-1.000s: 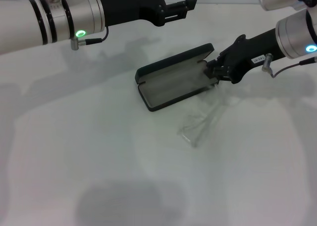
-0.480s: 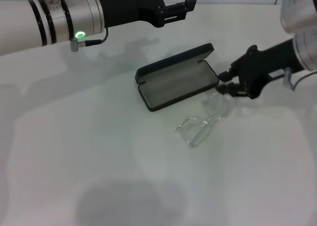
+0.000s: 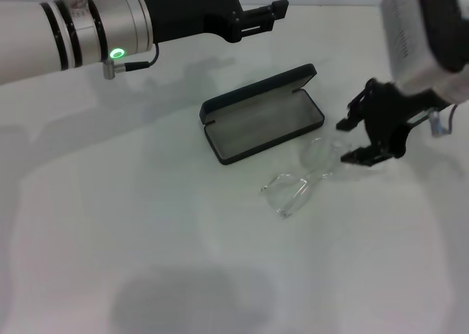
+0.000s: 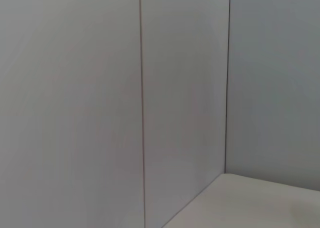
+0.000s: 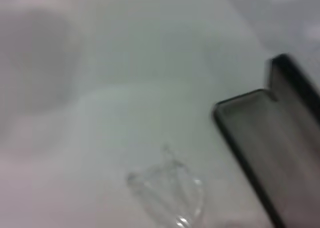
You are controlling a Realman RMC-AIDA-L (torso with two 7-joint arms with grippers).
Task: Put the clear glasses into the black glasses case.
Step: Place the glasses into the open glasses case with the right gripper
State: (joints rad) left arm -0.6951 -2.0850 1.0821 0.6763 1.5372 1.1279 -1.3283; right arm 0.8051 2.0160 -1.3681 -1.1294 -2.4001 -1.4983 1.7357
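Two arms share our white table (image 3: 146, 239), a plain matte surface that carries soft grey shadows. Our right gripper (image 3: 357, 138) hangs low over it with its jaws spread and nothing between them. Just off those open fingertips, on the side toward our left arm, the clear glasses (image 3: 300, 176) lie on the tabletop, outside the case. Behind the glasses sits the black glasses case (image 3: 261, 114), open, its grey lining facing up and its lid tipped back on the far side. In the right wrist view we see the glasses beside one end of the open case, apart from it. Our left gripper (image 3: 260, 15) is held high near the table's far edge, well away from the case; its jaws stand partly open. Its wrist view shows pale grey wall panels (image 4: 180, 88) meeting at a corner and a strip of the white tabletop.
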